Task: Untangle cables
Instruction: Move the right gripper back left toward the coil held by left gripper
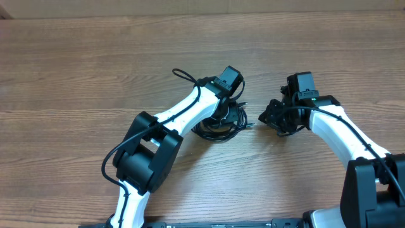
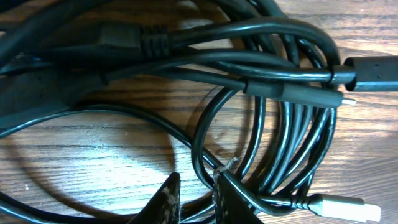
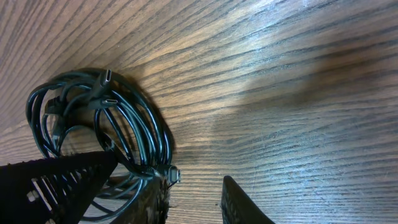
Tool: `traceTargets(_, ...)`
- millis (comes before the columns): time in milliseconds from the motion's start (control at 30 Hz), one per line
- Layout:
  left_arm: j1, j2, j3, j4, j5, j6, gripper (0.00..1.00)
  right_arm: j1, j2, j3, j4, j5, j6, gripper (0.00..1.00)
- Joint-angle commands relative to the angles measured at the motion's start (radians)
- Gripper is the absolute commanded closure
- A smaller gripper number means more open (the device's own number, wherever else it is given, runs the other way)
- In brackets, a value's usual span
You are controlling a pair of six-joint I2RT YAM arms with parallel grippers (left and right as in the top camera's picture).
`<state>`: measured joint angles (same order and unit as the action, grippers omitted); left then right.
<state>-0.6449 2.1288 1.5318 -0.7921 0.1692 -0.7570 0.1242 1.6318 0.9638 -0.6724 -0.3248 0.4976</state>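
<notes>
The cables lie as one tangled black coil on the table between the two arms. My left gripper is down over the coil. In its wrist view my left gripper shows a narrow gap between the tips. Strands of the cables cross low in that gap and one loop rides over the right fingertip. A white plug lies at the lower right. My right gripper stands open just right of the coil. The wrist view shows my right gripper with bare wood between its fingers and a small plug against the left fingertip.
The wooden table stretches away to the left and back. Both arm bases stand at the front edge, with thick arm wires running along the left arm. A dark textured part overlaps the coil in the right wrist view.
</notes>
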Motion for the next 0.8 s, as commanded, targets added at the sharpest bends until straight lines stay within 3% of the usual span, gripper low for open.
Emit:
traceTargets(0, -0.004, 0.008, -0.019, -0.002, -0.028, -0.010, 0.79, -0.006, 0.005, 0.006, 0.005, 0.009, 0.003, 0.73)
traceTargets(333, -0.005, 0.011, -0.047, 0.010, -0.058, -0.062, 0.83, -0.006, 0.005, 0.006, 0.004, 0.009, 0.003, 0.73)
traceTargets(533, -0.004, 0.011, -0.126, 0.092, -0.062, -0.105, 0.82, -0.006, 0.005, 0.006, 0.003, 0.009, 0.003, 0.73)
traceTargets(633, -0.002, 0.011, -0.139, 0.106, -0.077, -0.104, 0.94, -0.006, 0.005, 0.006, -0.001, 0.009, 0.003, 0.73)
traceTargets(767, 0.018, 0.011, -0.128, 0.085, -0.072, -0.079, 0.96, -0.006, 0.005, 0.006, -0.019, 0.008, 0.003, 0.73)
